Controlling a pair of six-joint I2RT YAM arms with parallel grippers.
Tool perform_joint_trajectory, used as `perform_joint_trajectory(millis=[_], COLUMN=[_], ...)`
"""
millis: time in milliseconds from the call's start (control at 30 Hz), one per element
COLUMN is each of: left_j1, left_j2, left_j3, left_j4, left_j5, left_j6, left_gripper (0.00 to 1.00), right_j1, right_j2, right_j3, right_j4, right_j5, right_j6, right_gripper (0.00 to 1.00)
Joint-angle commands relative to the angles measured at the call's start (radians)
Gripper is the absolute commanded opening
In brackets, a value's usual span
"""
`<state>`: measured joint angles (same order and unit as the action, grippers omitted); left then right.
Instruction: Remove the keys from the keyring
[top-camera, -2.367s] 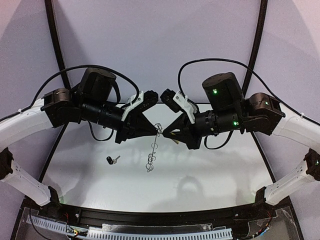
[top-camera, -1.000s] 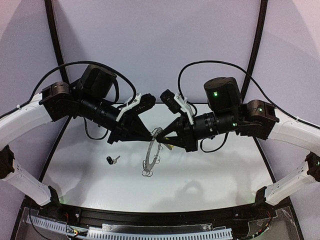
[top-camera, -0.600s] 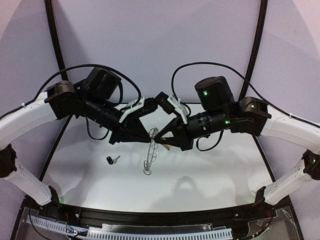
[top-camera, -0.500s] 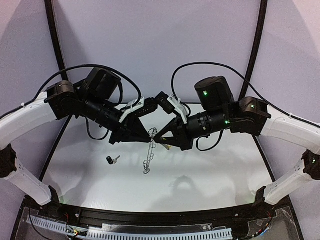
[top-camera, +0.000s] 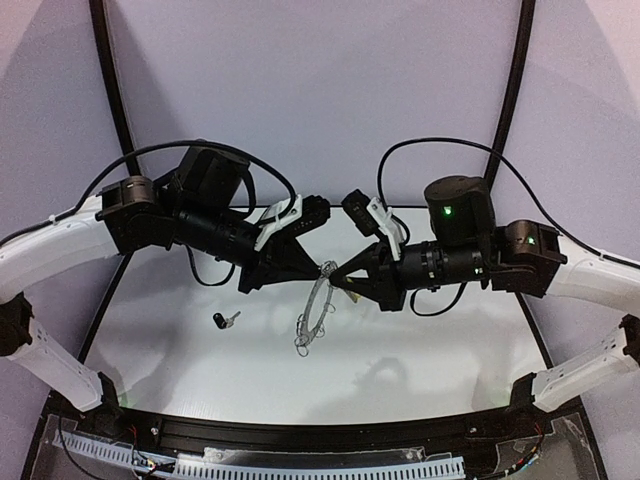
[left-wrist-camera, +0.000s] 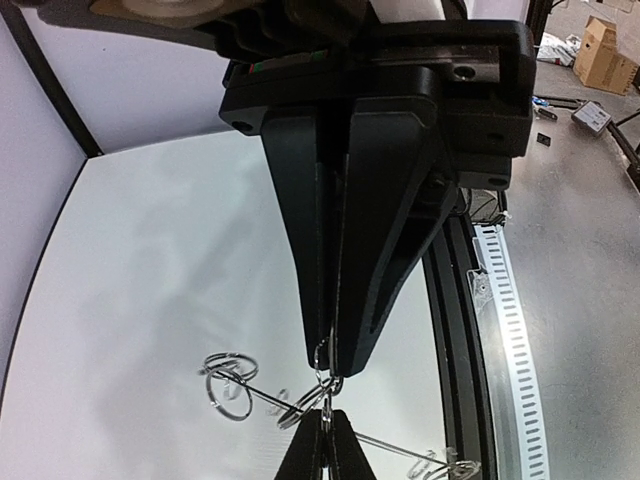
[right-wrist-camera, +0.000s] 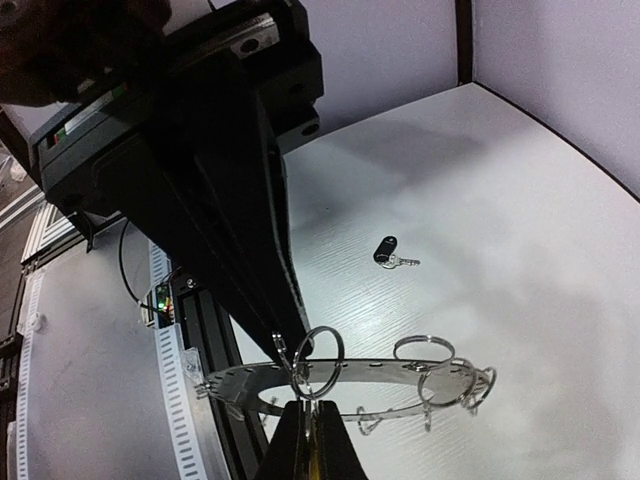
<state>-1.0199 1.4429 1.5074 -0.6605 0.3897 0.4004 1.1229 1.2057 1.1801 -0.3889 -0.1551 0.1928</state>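
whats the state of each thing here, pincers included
keyring: held clear of the table, hanging between both pincers
left pincer: shut on one wire loop
right pincer: shut on a yellow key on the keyring
black-headed key: off the ring, lying on the table

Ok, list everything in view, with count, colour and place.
keyring: one, grey hoop, hanging between both end effectors
wire loops: several, silver, on the keyring's rim
keys: two, one with a black head, lying on the table left of the keyring, one yellow, in the right end effector
table: one, white, beneath everything
left end effector: one, black, shut on one wire loop
right end effector: one, black, shut on the yellow key
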Motion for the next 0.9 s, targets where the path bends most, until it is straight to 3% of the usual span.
perform_joint_trajectory(millis=[0,167,200,233,267,300,333,367,600,700,800,867], left_j1=[0.031,0.031,0.031,0.031,0.031,0.031,0.031,0.031,0.031,0.031,0.031,0.031], left_j2=[-0.036,-0.023,-0.021,-0.018,0.005,0.014,0.023,0.04,0.011,0.009,0.019,0.014], left_j3=[-0.029,-0.015,-0.016,-0.018,-0.021,-0.023,-0.024,-0.029,-0.093,-0.128,-0.149,-0.161], left_j4=[-0.052,-0.031,-0.023,-0.016,0.003,0.01,0.016,0.023,0.066,0.096,0.121,0.098], left_j5=[-0.105,-0.057,-0.033,-0.023,0.0,0.004,0.006,0.003,-0.087,-0.087,-0.041,0.093], left_j6=[-0.03,-0.042,-0.045,-0.052,-0.067,-0.094,-0.107,-0.129,-0.185,-0.237,-0.263,-0.19], left_gripper=[0.01,0.01,0.01,0.01,0.01,0.01,0.01,0.01,0.01,0.01,0.01,0.01], right_j1=[-0.028,-0.03,-0.03,-0.03,-0.03,-0.03,-0.029,-0.03,-0.035,-0.081,-0.118,-0.12], right_j2=[-0.031,-0.02,-0.017,-0.013,-0.009,-0.008,-0.008,-0.014,-0.124,-0.166,-0.187,-0.224], right_j3=[-0.071,-0.096,-0.094,-0.087,-0.07,-0.062,-0.053,-0.034,-0.05,-0.099,-0.138,-0.184], right_j4=[-0.101,0.007,0.023,0.033,0.054,0.058,0.062,0.051,-0.097,-0.178,-0.237,-0.206], right_j5=[0.071,0.019,0.022,0.03,0.037,0.045,0.059,0.119,0.519,0.591,0.652,0.698], right_j6=[0.006,-0.024,-0.033,-0.037,-0.037,-0.033,-0.029,0.012,0.178,0.302,0.398,0.417], right_gripper=[0.0,0.01,0.1,0.26,0.44,0.71,0.92,0.98,0.98,0.98,0.98,0.98])
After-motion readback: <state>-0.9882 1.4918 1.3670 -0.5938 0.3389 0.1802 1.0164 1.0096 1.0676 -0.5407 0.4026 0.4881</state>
